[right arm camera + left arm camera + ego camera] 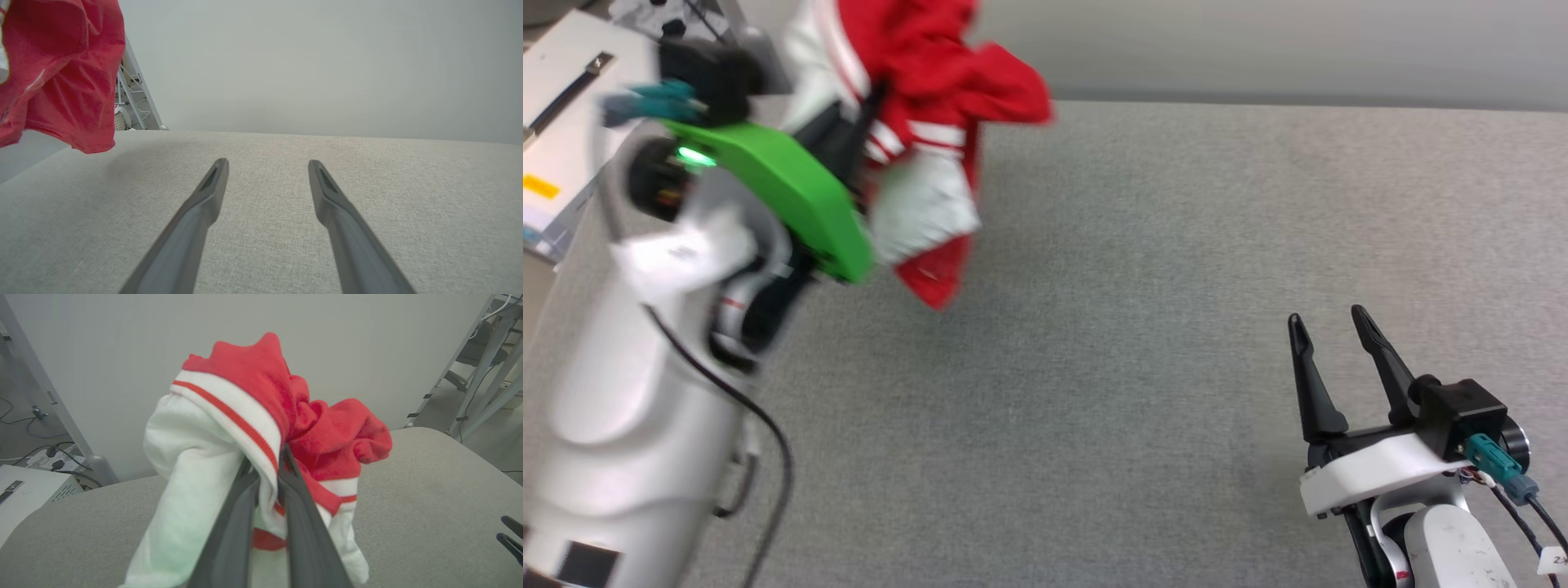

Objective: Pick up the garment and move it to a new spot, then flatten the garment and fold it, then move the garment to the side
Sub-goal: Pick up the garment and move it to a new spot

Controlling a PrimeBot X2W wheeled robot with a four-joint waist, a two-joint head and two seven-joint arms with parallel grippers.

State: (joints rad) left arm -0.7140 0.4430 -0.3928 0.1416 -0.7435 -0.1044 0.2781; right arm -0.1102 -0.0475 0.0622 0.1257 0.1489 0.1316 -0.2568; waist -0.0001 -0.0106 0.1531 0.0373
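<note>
Pale grey, fabric-covered table (1176,327) with rounded corners before a plain wall (1258,41)

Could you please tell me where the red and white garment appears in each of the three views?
Head view: the garment hangs bunched at upper left.
Left wrist view: centre, clamped between the fingers of the left gripper.
Right wrist view: top left corner, red cloth hanging.
Shared landmark: the grey table.

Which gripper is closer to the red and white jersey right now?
Left. The left gripper is shut on the jersey, holding it bunched above the grey surface. The right gripper stands open at the other side, well apart from it.
</note>
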